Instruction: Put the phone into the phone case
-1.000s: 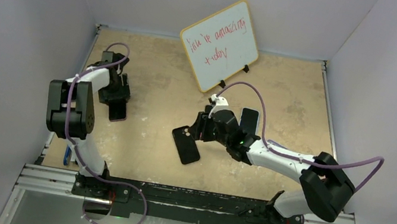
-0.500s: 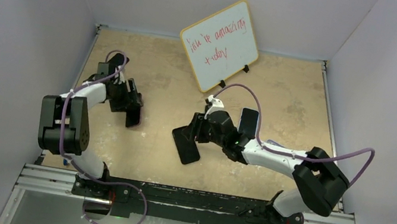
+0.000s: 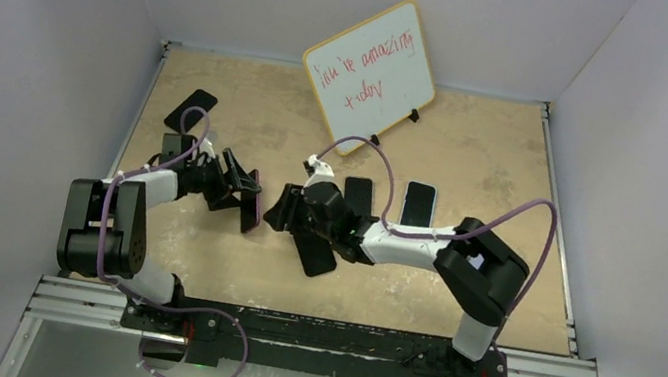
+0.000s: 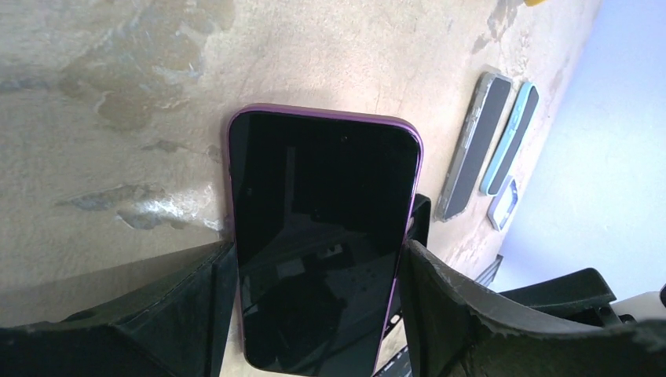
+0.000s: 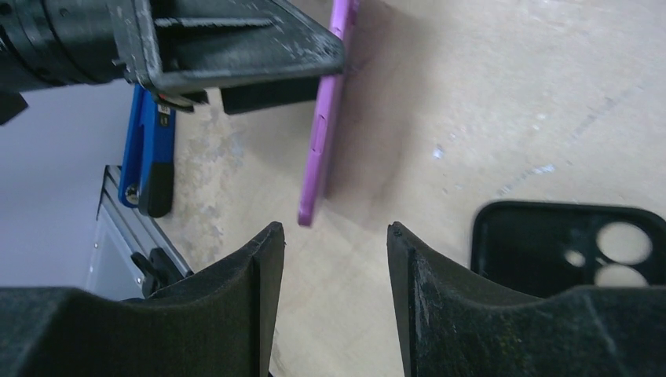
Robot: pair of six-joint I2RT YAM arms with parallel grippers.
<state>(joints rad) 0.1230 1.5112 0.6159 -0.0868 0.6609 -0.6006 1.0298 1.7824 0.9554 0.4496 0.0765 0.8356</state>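
Pinching the phone (image 4: pixel 322 204), the left gripper (image 4: pixel 314 271) had swung right toward the case (image 5: pixel 542 251); the right gripper (image 5: pixel 334 236), apparently spread, shifted left.

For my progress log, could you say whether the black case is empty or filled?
Empty: the black case shows its bare inside, and the purple phone sits in the left gripper.
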